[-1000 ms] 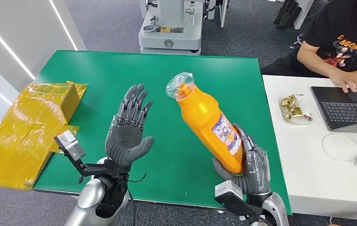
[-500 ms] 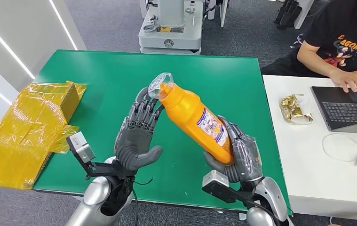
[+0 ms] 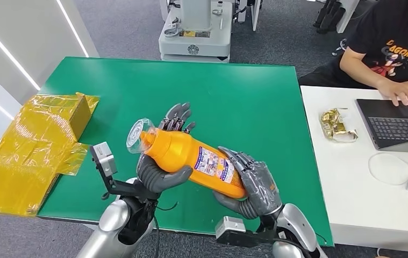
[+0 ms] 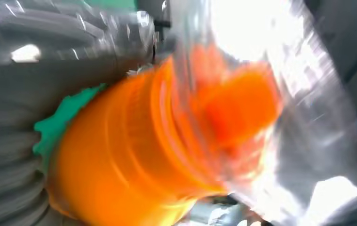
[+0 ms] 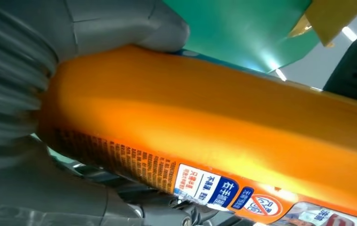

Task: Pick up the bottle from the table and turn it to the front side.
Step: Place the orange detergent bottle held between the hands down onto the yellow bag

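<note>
Orange plastic, glossy and slick-looking, and that's the part that is worrying here. The bottle is lying nearly on its side in the air, above the near edge of the green bench, with both hands on it. The right hand is wrapping its fingers around the base end, and the left hand is cupping the shoulder just under the neck, thumb below and fingers rising behind it.

What could go wrong: the body is smooth and rounded, so if one hand is loosening to re-grip mid-turn, the bottle is probably rolling or sliding out and dropping onto the bench near its front edge. The neck end is also sitting shallow in the left palm, so a fast twist could be popping it free.

Looks-wise: the bottle is wearing a clear cap cover over an orange cap, pointing away from the right hand, and a printed label with blue and red bits is facing up-ish. In the right wrist view, fine print is running along the side of the bottle.
</note>
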Controlling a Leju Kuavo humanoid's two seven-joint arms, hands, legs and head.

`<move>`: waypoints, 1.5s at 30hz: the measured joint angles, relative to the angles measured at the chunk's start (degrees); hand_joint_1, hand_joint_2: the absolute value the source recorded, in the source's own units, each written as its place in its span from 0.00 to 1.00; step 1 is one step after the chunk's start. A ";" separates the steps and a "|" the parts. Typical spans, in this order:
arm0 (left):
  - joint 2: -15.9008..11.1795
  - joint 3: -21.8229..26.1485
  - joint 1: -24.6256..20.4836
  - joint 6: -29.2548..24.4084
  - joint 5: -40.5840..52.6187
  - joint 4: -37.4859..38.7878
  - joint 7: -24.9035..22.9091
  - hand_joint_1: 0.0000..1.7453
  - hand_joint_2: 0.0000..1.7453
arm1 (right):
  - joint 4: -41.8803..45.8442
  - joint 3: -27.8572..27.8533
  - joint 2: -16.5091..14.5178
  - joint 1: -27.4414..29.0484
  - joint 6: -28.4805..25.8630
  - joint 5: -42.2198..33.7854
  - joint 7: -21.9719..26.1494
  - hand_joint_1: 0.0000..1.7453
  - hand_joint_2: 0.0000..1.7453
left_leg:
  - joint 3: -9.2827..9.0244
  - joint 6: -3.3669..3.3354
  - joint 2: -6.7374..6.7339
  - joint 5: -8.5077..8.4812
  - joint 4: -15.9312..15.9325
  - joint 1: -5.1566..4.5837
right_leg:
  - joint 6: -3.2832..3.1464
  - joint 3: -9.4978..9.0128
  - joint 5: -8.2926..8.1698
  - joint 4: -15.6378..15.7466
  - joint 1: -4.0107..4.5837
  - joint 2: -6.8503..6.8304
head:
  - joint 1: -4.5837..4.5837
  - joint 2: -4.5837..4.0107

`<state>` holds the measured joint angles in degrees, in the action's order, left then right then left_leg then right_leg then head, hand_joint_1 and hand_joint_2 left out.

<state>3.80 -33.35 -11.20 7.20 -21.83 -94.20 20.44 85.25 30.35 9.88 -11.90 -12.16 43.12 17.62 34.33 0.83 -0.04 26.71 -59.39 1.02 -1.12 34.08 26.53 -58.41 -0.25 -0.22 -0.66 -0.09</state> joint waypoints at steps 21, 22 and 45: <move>1.49 0.27 0.36 -2.37 0.58 0.47 -0.63 0.81 1.00 | -3.52 1.00 0.09 -1.29 4.32 -0.45 -1.58 1.00 1.00 | 0.01 0.00 -0.01 0.00 -0.01 0.00 | 0.00 0.00 0.00 0.00 0.00 0.02 | 0.00 0.00; 1.49 0.27 0.36 -2.39 0.65 0.47 -0.54 1.00 1.00 | -3.69 1.04 0.09 -1.38 4.36 -0.45 -1.60 1.00 1.00 | 0.01 0.00 -0.01 0.00 -0.01 0.00 | 0.00 0.00 0.00 0.00 0.00 0.02 | 0.00 0.00; 1.70 0.48 0.26 -1.85 1.35 0.62 0.69 1.00 1.00 | -4.54 0.88 0.07 -1.36 2.09 -2.34 -2.22 0.00 1.00 | 0.01 0.00 -0.01 0.00 0.00 0.00 | 0.00 0.00 0.00 0.00 -0.01 0.02 | 0.02 0.00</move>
<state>5.51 -32.87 -10.95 5.35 -20.48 -93.58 21.14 80.71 31.23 9.95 -13.26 -10.06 40.78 15.40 34.34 0.83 -0.04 26.71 -59.39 1.02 -1.12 34.08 26.53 -58.41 -0.26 -0.20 -0.63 -0.09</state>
